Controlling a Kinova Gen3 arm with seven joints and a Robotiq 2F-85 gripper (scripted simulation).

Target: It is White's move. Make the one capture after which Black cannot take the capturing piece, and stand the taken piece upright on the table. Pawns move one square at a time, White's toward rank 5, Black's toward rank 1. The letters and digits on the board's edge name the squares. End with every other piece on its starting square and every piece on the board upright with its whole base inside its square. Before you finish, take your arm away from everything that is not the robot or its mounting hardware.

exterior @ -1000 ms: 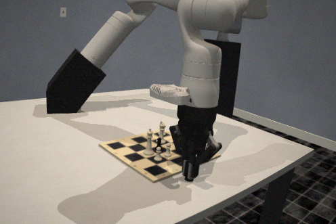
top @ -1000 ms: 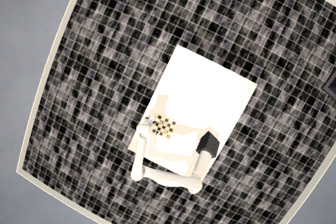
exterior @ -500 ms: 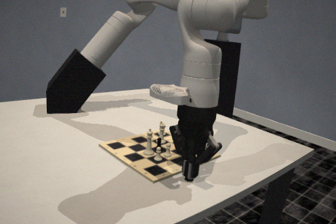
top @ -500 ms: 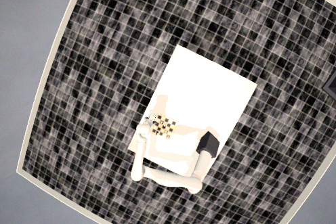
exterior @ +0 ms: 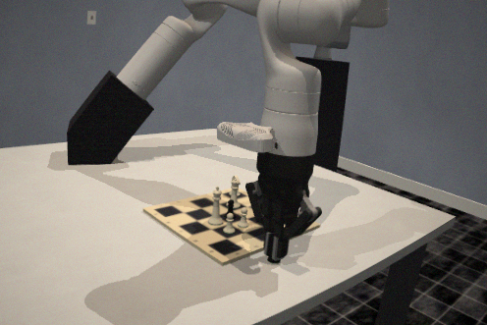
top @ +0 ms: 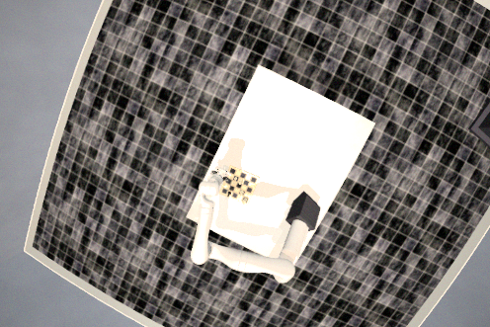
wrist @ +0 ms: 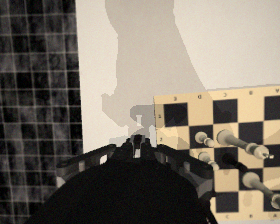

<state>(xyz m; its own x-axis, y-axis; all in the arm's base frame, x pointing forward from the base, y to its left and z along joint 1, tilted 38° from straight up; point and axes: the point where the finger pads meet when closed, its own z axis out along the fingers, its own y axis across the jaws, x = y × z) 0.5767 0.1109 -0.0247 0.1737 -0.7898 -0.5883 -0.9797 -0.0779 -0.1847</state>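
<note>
My gripper (exterior: 275,252) (wrist: 138,140) points straight down and reaches the white table (exterior: 74,235) just off the near corner of the small chessboard (exterior: 196,228) (wrist: 177,114) (top: 237,183). Its fingers are closed almost together on a small dark chess piece, which they mostly hide. On the board stand several white pieces, among them a tall one (exterior: 216,205) (wrist: 231,138), a king (exterior: 235,189) and two pawns (exterior: 229,225) (exterior: 243,217). A black pawn (exterior: 230,205) (wrist: 231,163) stands among them.
The arm's black base block (exterior: 105,122) sits at the table's back left. A dark upright box (exterior: 333,107) stands behind the arm. The table edge (exterior: 373,274) lies close to the right of the gripper, with tiled floor (exterior: 442,274) beyond.
</note>
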